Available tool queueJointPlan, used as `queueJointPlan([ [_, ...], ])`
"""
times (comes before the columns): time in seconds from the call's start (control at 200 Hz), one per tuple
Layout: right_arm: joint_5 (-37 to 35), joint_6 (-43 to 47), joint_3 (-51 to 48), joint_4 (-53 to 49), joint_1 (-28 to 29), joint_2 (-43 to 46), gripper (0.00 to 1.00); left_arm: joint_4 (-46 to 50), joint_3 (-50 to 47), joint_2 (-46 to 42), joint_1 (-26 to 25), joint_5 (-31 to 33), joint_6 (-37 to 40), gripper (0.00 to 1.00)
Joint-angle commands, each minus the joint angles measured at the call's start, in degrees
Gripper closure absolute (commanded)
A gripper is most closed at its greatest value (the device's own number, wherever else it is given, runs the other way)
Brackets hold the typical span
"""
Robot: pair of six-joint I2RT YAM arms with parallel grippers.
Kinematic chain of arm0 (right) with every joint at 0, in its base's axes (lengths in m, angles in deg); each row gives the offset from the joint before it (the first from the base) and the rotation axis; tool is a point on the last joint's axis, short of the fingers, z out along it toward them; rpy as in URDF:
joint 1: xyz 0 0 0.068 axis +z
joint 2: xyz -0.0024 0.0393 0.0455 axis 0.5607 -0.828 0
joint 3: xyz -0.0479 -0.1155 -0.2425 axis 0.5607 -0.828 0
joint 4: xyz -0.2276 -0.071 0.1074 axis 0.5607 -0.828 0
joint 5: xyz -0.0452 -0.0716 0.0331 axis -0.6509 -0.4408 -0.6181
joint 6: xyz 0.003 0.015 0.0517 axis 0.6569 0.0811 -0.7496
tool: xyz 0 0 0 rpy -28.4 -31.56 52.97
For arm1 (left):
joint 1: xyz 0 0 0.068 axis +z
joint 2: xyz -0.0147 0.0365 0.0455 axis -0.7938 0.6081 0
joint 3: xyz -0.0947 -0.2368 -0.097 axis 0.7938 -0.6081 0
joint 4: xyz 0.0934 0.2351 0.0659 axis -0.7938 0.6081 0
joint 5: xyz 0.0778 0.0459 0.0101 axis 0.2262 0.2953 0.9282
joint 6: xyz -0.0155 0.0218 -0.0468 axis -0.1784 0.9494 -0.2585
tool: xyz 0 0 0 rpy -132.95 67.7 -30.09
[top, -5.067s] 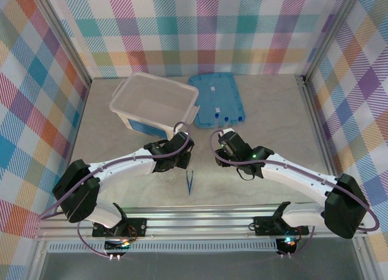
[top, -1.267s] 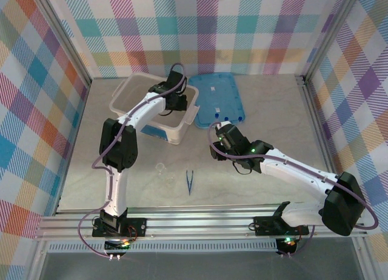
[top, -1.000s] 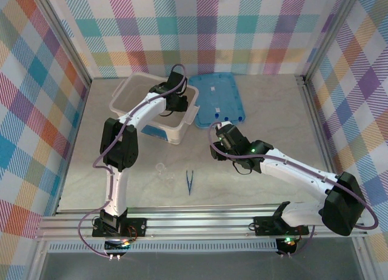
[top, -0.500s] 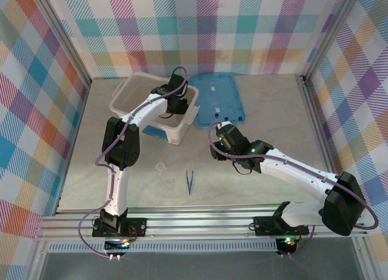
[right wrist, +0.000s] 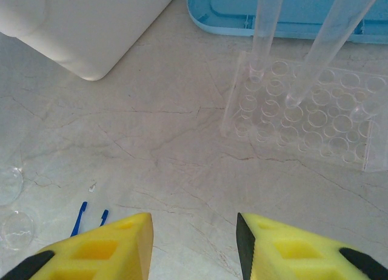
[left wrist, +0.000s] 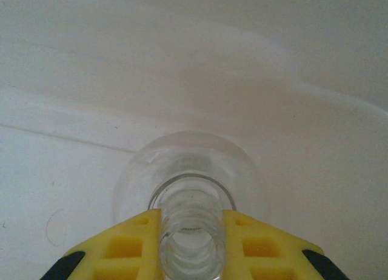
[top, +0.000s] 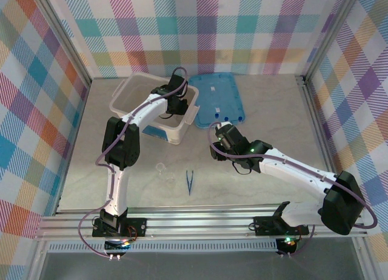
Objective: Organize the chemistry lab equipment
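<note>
While the tub (top: 140,98) stood just beside the lid (top: 217,98), the rack (right wrist: 309,119) with three tubes (right wrist: 267,25) stood near the lid's edge. My left gripper (left wrist: 191,234) was clamped on the neck of the flask (left wrist: 185,165) inside the tub. My right gripper (right wrist: 194,237) had its jaws apart and empty over the table (top: 273,110). The tweezers (top: 189,182) lay near a beaker (top: 161,168).

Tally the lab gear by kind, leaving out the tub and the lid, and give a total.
blue-capped tubes: 3
clear flask: 1
small glass beakers: 2
tweezers: 1
tube rack: 1
Total: 8
</note>
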Motion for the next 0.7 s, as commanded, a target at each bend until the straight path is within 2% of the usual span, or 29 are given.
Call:
queueJointPlan([
  [0.0,-0.3,-0.8,0.2,0.2,0.2,-0.3,0.57,1.8,1.6,1.0,0.3,-2.0,0.7,0.74],
  [0.2,-0.1,-0.7,0.4,0.4,0.2,-0.6,0.57,1.0,0.5,-0.3,0.1,-2.5,0.4,0.68],
  [0.34,0.1,-0.8,0.4,0.7,0.2,-0.8,0.57,0.6,-0.5,-1.3,0.0,-2.8,0.2,0.57],
  [0.695,0.4,-0.5,0.8,0.7,0.2,-0.9,0.57,-0.4,-1.9,-5.9,0.0,0.2,0.0,0.49],
])
